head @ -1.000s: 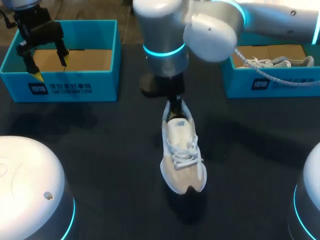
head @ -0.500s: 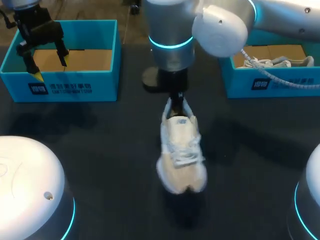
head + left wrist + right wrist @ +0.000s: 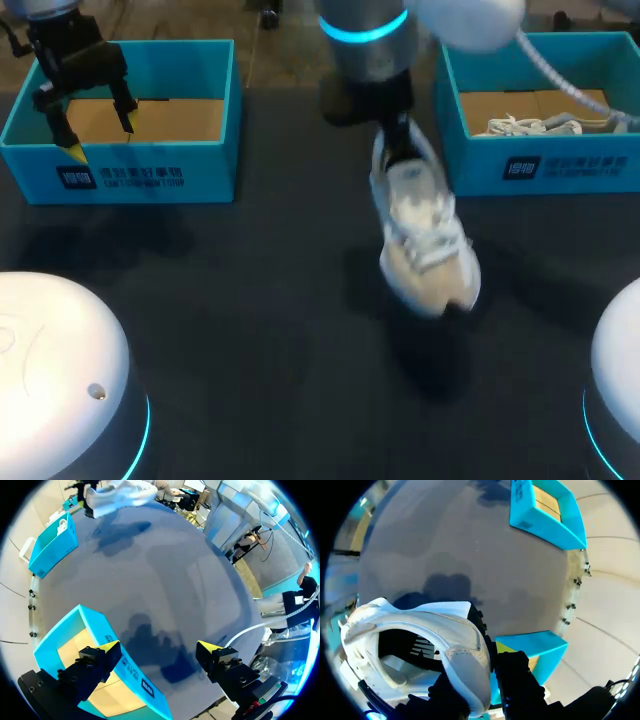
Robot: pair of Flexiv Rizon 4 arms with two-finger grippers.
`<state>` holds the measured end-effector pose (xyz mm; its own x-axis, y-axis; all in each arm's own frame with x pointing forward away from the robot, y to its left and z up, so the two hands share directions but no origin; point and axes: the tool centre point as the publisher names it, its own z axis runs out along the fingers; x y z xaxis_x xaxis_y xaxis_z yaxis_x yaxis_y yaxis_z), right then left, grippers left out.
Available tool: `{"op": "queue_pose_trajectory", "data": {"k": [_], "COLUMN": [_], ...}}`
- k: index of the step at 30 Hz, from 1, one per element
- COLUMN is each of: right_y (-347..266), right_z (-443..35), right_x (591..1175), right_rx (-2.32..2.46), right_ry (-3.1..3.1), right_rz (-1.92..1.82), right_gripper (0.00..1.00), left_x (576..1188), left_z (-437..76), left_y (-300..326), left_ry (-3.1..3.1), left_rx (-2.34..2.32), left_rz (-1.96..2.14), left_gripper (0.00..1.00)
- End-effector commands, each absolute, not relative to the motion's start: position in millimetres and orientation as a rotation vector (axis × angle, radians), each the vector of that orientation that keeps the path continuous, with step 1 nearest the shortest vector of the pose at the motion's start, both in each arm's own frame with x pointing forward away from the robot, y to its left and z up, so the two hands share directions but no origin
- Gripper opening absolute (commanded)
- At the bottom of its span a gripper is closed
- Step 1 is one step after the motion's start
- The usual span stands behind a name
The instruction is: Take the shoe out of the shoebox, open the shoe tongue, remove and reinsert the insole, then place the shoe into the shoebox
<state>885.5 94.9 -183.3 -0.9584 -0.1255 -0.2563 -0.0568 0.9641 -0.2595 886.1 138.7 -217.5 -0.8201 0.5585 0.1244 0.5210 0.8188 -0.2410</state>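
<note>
Right wrist view only: right gripper (image 3: 485,675) clamps the white sneaker's (image 3: 420,645) heel collar, one finger inside and one outside. In the head view the arm hides that grip. The sneaker (image 3: 425,235) hangs toe-down above the dark table (image 3: 250,300), near the right shoebox (image 3: 540,165), which holds a second sneaker (image 3: 530,125). Left shoebox (image 3: 130,55) shows a bare cardboard floor. Left gripper (image 3: 159,647) is over its wall, fingers spread wide.

1. The shoe (image 3: 425,235) was blurred in the head view.
2. Its heel hid most of the right gripper (image 3: 485,665)'s fingertips.
3. The shoebox (image 3: 540,165) at the far right corner of the table (image 3: 250,300) was cut off.
</note>
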Motion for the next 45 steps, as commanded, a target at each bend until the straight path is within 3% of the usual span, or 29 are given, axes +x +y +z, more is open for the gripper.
{"op": "queue_pose_trajectory", "data": {"k": [1,22,34,45], "right_y": [62.3,43.6,-82.7,-196.8], "right_z": [-130.3,-115.6,-75.0,-103.1], "right_x": [900.5,921.1,996.7,1064.1], "right_rx": [-0.142,-0.149,-0.242,-0.272], "right_ry": [2.847,2.849,2.856,2.854], "right_rz": [-0.297,-0.273,-0.393,-0.309], "right_gripper": [0.0,0.0,0.0,0.0], "left_x": [886.0,886.0,886.0,886.0], "left_z": [-217.6,-217.6,-217.6,-217.6], "left_y": [139.3,139.3,139.3,139.3], "left_ry": [-2.813,-2.813,-2.813,-2.813], "left_rx": [-0.844,-0.844,-0.844,-0.844], "left_rz": [0.289,0.289,0.289,0.289], "left_gripper": [1.0,1.0,1.0,1.0]}}
